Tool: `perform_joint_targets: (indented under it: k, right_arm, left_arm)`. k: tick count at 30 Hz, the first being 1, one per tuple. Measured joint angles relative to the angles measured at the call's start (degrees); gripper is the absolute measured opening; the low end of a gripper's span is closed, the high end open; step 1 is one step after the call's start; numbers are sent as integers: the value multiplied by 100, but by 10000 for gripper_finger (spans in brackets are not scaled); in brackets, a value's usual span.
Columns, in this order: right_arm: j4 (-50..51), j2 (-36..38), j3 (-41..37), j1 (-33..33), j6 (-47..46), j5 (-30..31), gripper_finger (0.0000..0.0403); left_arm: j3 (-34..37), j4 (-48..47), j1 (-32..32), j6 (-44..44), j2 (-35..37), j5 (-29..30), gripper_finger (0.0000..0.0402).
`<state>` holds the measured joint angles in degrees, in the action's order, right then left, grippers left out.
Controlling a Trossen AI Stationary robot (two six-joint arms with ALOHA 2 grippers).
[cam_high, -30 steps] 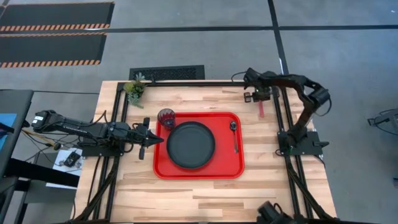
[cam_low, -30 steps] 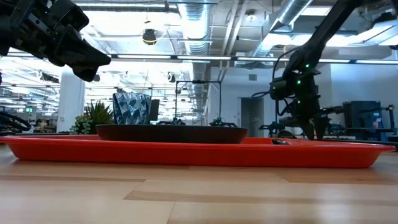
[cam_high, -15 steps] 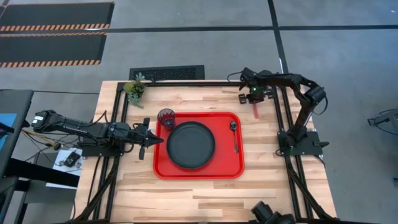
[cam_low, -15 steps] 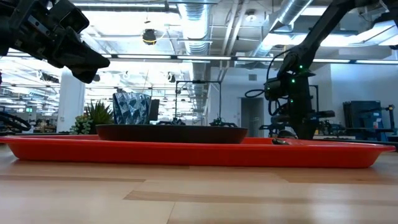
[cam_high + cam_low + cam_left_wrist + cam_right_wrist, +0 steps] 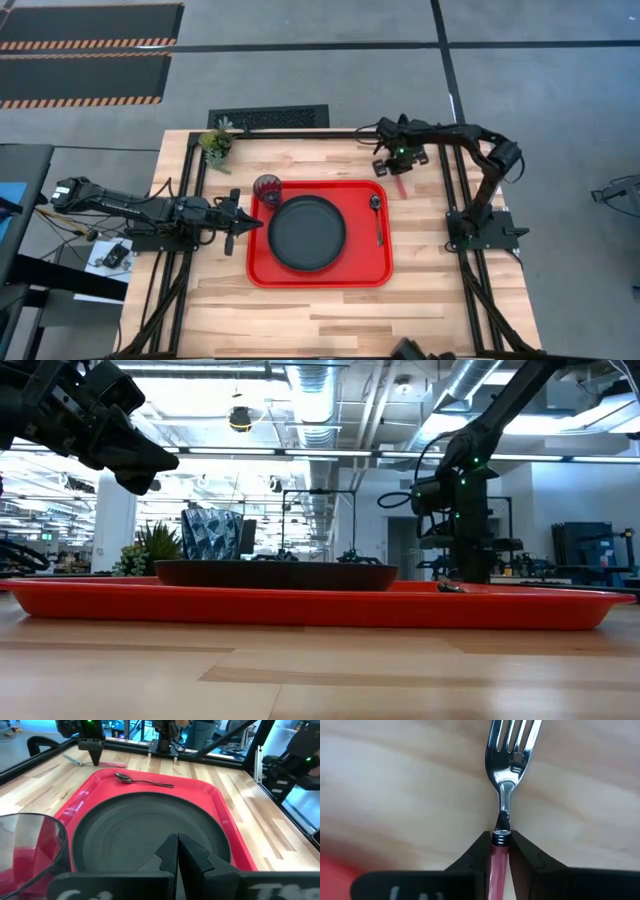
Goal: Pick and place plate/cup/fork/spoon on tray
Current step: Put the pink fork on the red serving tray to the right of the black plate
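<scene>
Your right hand (image 5: 399,168) is pinching the fork (image 5: 506,785) by the top of its pink handle, with the silver tines sticking out past the fingers (image 5: 470,862) over bare wood. From above, you can see that hand just beyond the far right corner of the tray (image 5: 258,268), and the pink handle (image 5: 401,186) shows beneath it right at the tray's far rim. Whether the fork is touching the bench (image 5: 330,310) you cannot tell from these views.

The tray lies in the middle of the bench. The plate (image 5: 306,232) sits flat in the tray's centre. The cup (image 5: 267,187) stands upright in the far left corner of the tray, just beside the plate. The spoon (image 5: 377,214) lies along the right side of the tray, its bowl toward the far edge, close to the plate but not touching it.

Your left hand (image 5: 243,224) hangs at the left edge of the tray, level with the plate, and its fingers (image 5: 170,857) are pressed together with nothing between them. In the table-level view it hovers well above the tray's rim.

A small potted plant (image 5: 216,142) stands at the far left corner of the bench, apart from the tray.
</scene>
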<state>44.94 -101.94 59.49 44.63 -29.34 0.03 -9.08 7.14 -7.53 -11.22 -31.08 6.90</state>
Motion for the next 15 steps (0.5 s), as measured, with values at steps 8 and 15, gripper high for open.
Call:
perform_joint_targets:
  k: [8, 15]
  right_arm:
    - [227, 715, -3, -88, -272, -208, 66]
    - [501, 1594, -3, -870, -1417, -250, 66]
  left_arm:
    - [0, 0, 0, -61, 0, 0, 0]
    - [0, 2, 0, -112, -1, 151, 0]
